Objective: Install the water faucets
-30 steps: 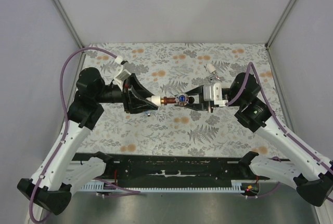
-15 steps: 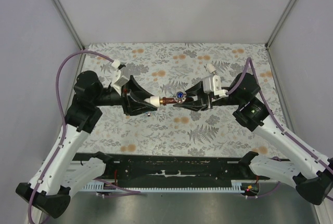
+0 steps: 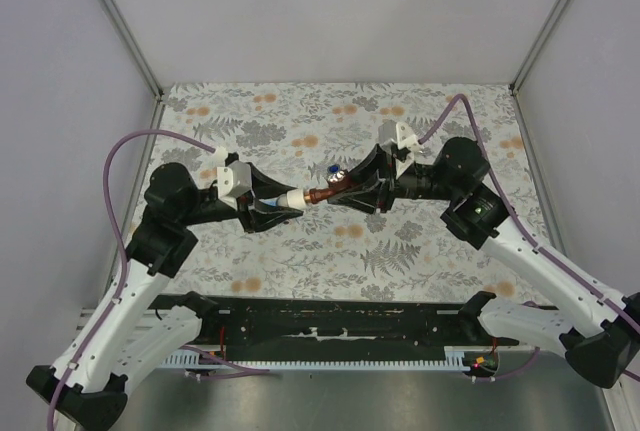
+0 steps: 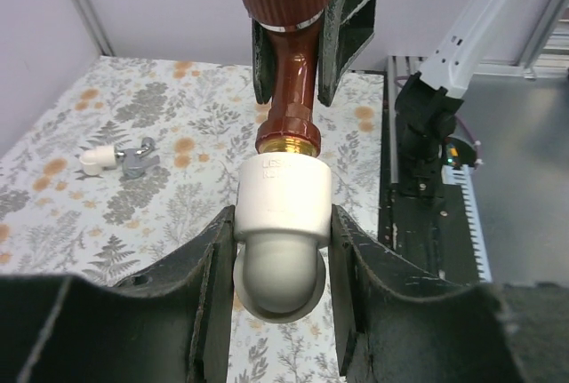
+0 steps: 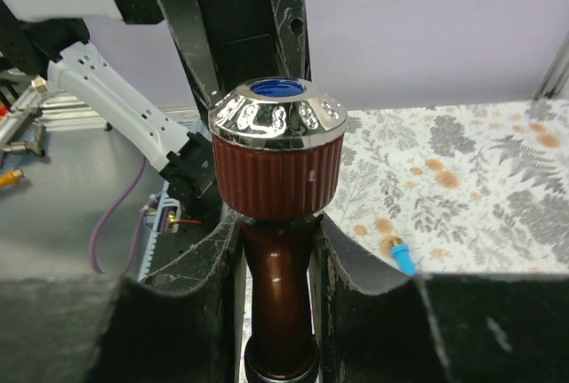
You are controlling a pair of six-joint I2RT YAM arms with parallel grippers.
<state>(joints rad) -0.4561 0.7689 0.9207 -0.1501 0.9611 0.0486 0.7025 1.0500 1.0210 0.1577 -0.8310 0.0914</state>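
Held in the air about midway between the table's (image 3: 300, 251) left and right edges, the white pipe fitting (image 4: 283, 198) sits clamped in the left gripper (image 3: 280, 203) as an anchor, while the right gripper (image 3: 352, 189) pinches the copper-toned faucet (image 3: 325, 192) by its neck, stem at the fitting's mouth, likely for screwing in.

The faucet (image 5: 277, 189) looks glossy brown with chrome, the fitting (image 4: 283, 221) matt plastic.

Reddish-brown on the tap (image 5: 277, 179), ribbed knob capped in chrome with a blue centre, brass at the thread. Plain white on the fitting (image 4: 283, 214). Black on the left pincer (image 4: 283, 250) and right pincer (image 5: 276, 259). Grey leaves and orange blooms printed across the table (image 3: 420, 241). Purple on the cables (image 3: 110, 176).
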